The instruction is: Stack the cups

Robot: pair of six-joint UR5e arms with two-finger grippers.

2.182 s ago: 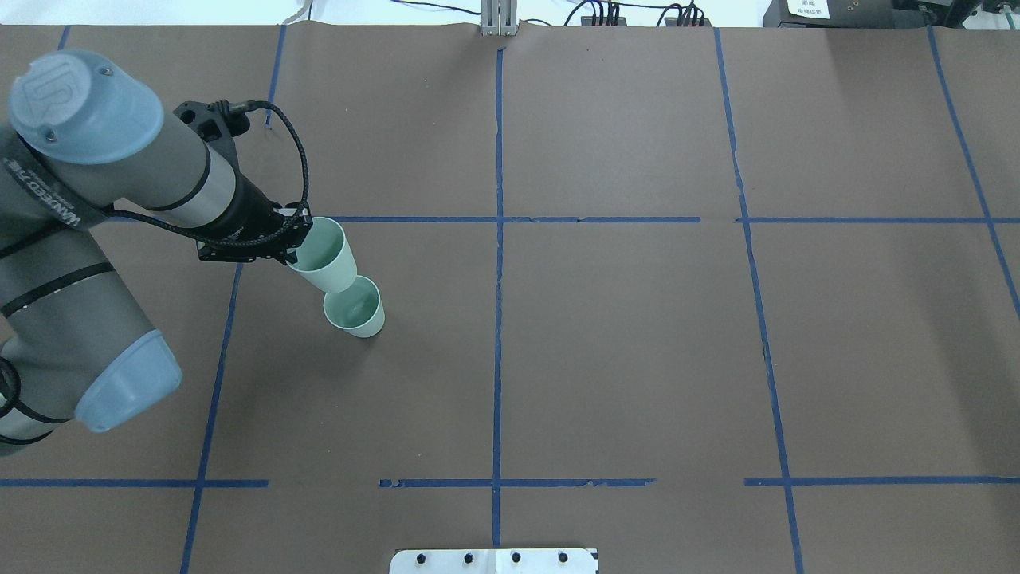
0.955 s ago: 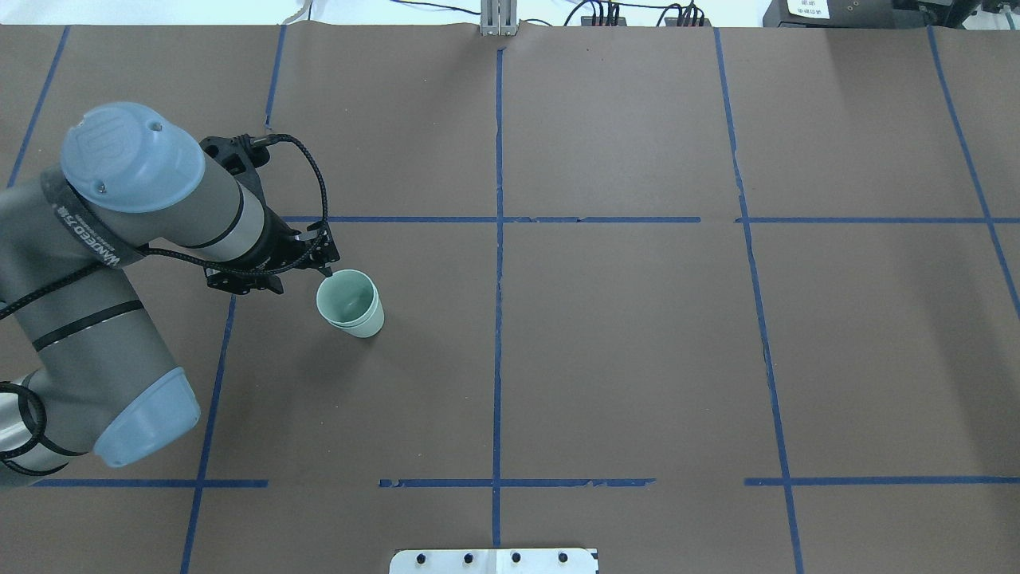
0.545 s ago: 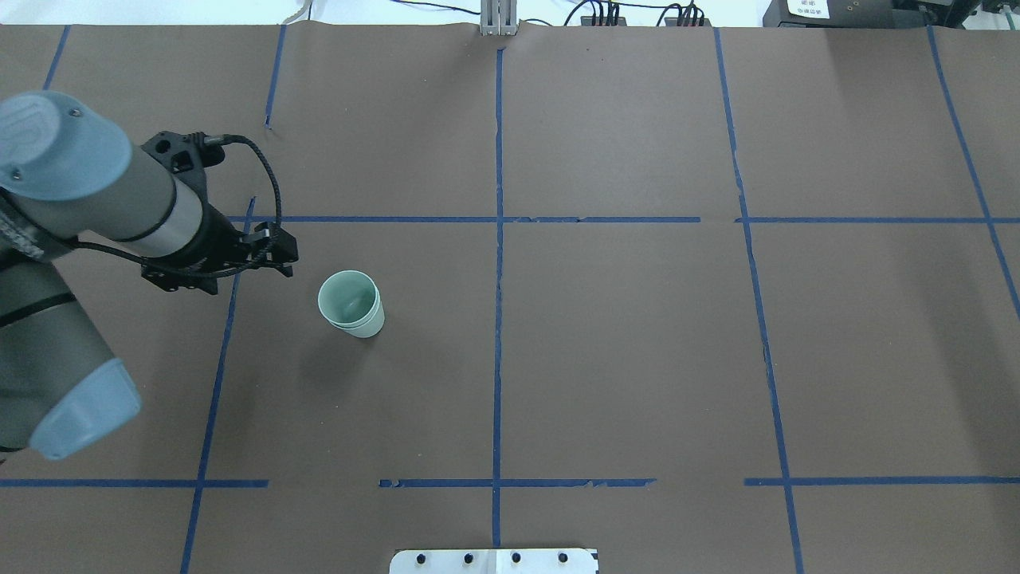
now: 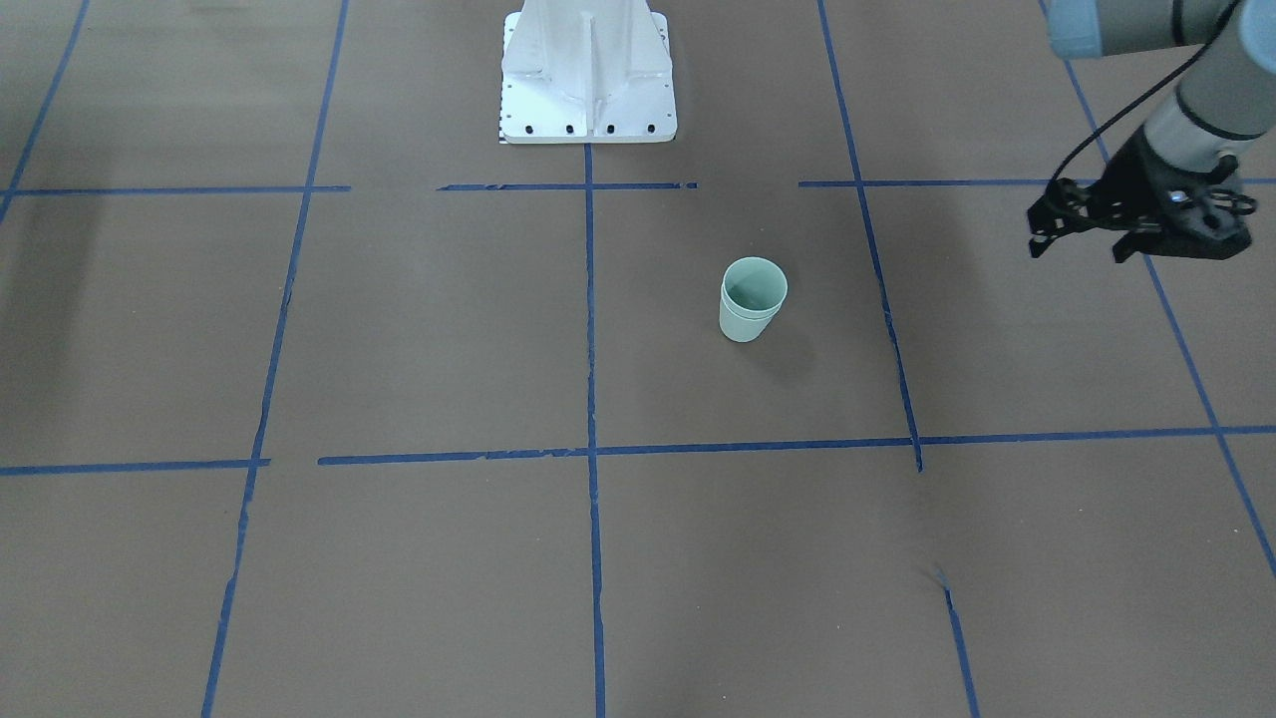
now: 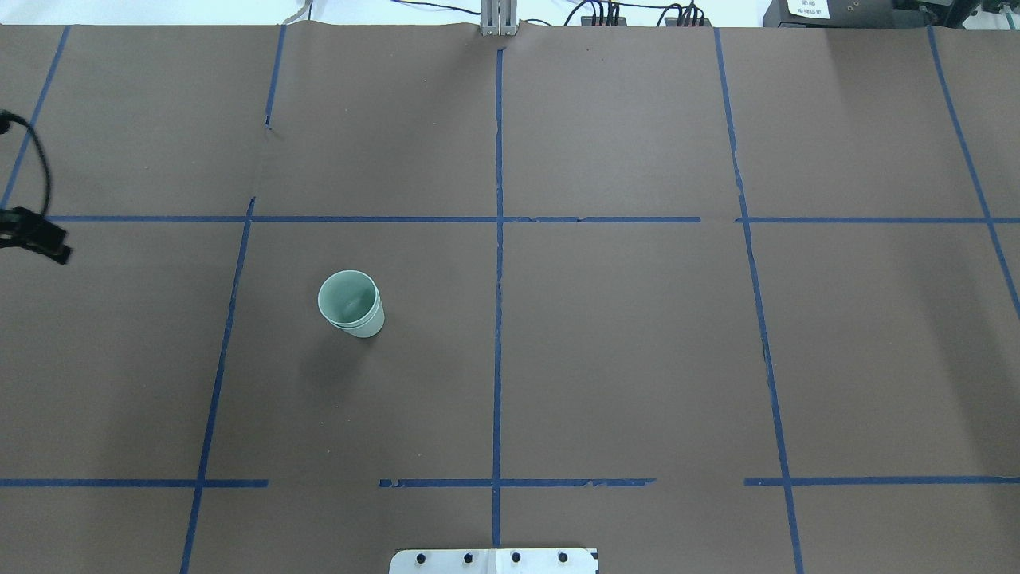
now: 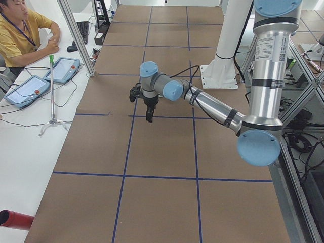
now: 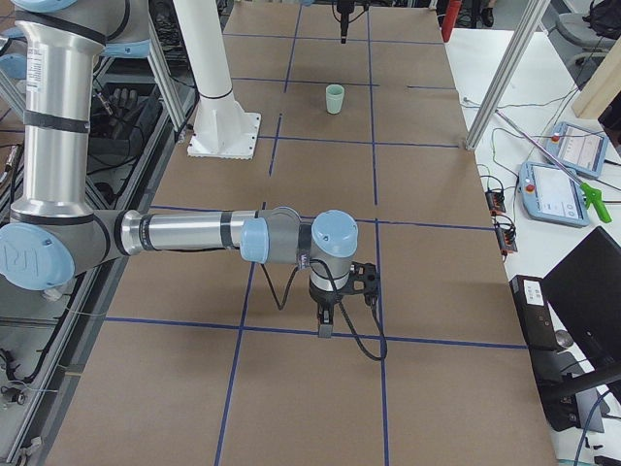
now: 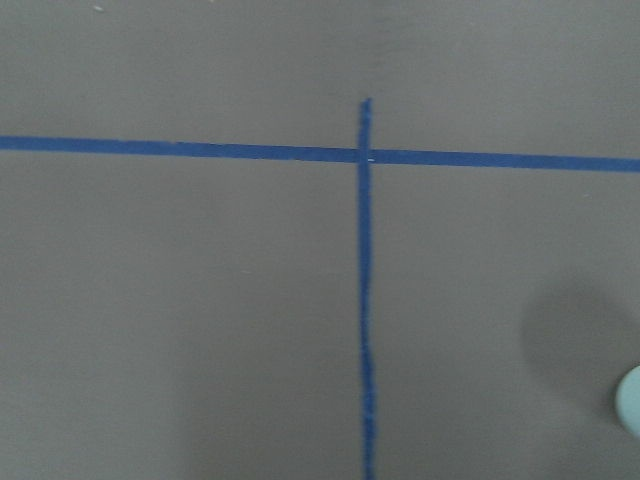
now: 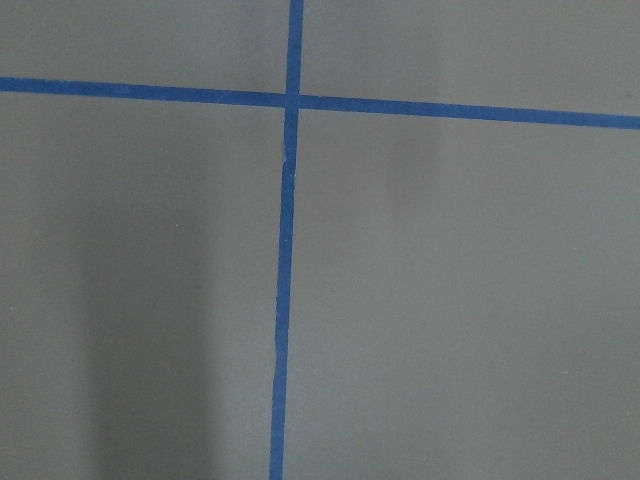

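Cups (image 4: pixel 752 299) nested upright, left pincer (image 4: pixel 1080 247) well apart in front view; cropped overhead

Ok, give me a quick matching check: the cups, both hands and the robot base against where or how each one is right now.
Things:
1. cups
2. left hand
3. right hand
4. white robot base

Places or states:
A. fingers apart, empty, off to one side of the cups
B. nested one inside the other, upright on the table
C. at the robot's edge of the table, midway along it
D. far from the cups, toward the table's end on the robot's right

Pairs: 1-B, 2-A, 3-D, 4-C
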